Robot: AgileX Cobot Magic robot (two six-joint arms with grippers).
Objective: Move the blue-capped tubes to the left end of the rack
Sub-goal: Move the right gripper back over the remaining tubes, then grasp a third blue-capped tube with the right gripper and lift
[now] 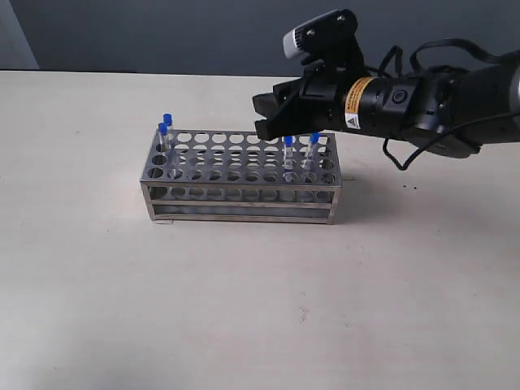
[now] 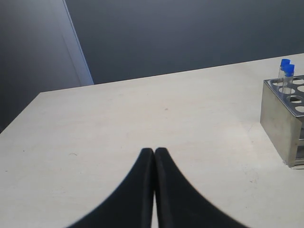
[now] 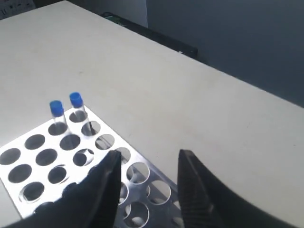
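The shiny metal rack (image 1: 244,195) stands mid-table. Two blue-capped tubes (image 1: 165,126) sit in holes at its left end, and two more (image 1: 288,143) (image 1: 314,140) stand near its right end. My right gripper (image 1: 262,116) hovers open and empty above the rack's back edge, just left of the right-hand pair. In the right wrist view it (image 3: 149,159) spreads over empty holes of the rack (image 3: 28,166), with the left-end tubes (image 3: 56,108) (image 3: 76,99) beyond. My left gripper (image 2: 154,151) is shut over bare table, left of the rack (image 2: 278,118) and its end tubes (image 2: 287,67).
The pale table (image 1: 122,309) spreads around the rack on all sides. A dark wall (image 1: 162,32) runs behind the table's far edge. The right arm's black body and cables (image 1: 422,101) hang over the table at the right.
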